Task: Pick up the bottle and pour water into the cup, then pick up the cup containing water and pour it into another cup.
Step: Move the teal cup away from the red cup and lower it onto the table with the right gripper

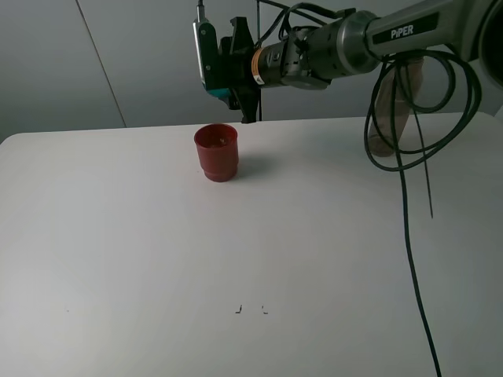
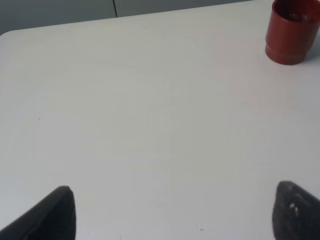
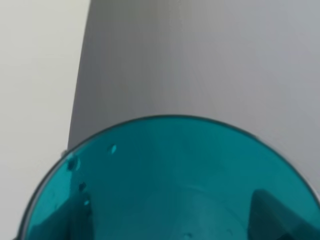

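Teal cup (image 3: pixel 165 185) clamped between right fingers (image 3: pixel 272 212) — tipped.

probably lab: bare white table (image 1: pixel 118 236)

Teal cup (image 3: pixel 165 185) cropped; bottle (image 1: pixel 391 110) half-hidden.

One legible marking: "PiPER" in white lettering on the grey right arm (image 1: pixel 409 31), at 1 o'clock in the exterior high view.
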`<state>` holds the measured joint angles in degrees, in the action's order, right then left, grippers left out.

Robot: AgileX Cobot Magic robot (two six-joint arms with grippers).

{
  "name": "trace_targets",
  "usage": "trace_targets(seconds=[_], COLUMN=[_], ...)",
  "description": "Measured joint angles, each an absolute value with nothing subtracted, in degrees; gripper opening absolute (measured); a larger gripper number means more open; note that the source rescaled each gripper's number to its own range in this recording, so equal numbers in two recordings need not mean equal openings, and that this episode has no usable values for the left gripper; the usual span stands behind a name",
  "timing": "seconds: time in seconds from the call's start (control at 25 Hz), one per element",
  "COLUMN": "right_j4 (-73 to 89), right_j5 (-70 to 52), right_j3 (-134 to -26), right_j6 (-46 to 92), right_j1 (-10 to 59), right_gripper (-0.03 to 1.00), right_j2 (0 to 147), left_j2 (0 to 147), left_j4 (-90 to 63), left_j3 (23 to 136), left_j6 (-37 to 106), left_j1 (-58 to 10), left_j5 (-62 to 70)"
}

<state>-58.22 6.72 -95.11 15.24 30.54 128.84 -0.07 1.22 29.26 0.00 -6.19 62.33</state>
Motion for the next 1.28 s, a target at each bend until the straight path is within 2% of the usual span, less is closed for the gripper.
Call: trace_targets(seconds=[0.24, 0.4, 0.96, 1.28], right_j4=[-51.78, -46.88, -26.14, -21.02], right_j5=[4.66, 4.52, 6.69, 12.3], right_j3=[-90.92, -84.84, -53.29, -42.52], right_j6=[-11.54, -20.82, -23.09, -22.88], right_j1=[30.57, 30.46, 24.49, 19.8], right_gripper=[0.05, 0.05, 0.05, 0.05], right_j2=[122.25, 115.95, 91.05, 91.25], left_j2=[-0.07, -0.07, -0.07, -0.07], left_j4=[1.22, 1.22, 1.22, 1.22], left_j3=[29.26, 29.26, 29.26, 29.26], left_j6=[0.0, 0.0, 0.0, 0.0], left_j1=[-6.19, -6.19, -6.19, -6.19], left_j5=[62.33, 62.33, 62.33, 62.33])
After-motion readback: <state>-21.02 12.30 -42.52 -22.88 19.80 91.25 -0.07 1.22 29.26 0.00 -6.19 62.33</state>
